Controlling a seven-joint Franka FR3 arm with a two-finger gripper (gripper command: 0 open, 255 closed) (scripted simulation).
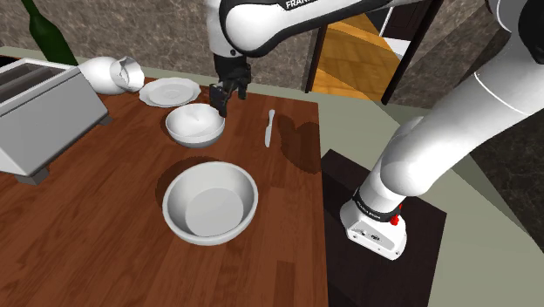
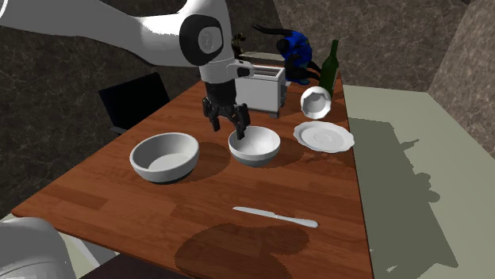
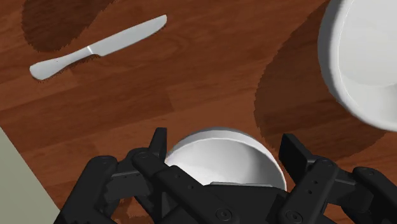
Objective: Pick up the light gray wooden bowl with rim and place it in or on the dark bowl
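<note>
Fingers stand apart over the small white bowl, its near rim hidden behind them; the larger, smooth round bowl is cut off; grainy wooden desk.

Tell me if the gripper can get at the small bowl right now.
Likely yes: the open gripper hangs right over the small bowl, with nothing between them; the knife and big bowl lie off to the sides.

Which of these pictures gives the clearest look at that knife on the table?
The wrist view: the knife lies whole and large, handle and blade distinct. In the second exterior view the knife is whole but thin; in the shoulder view, small and foreshortened.
</note>
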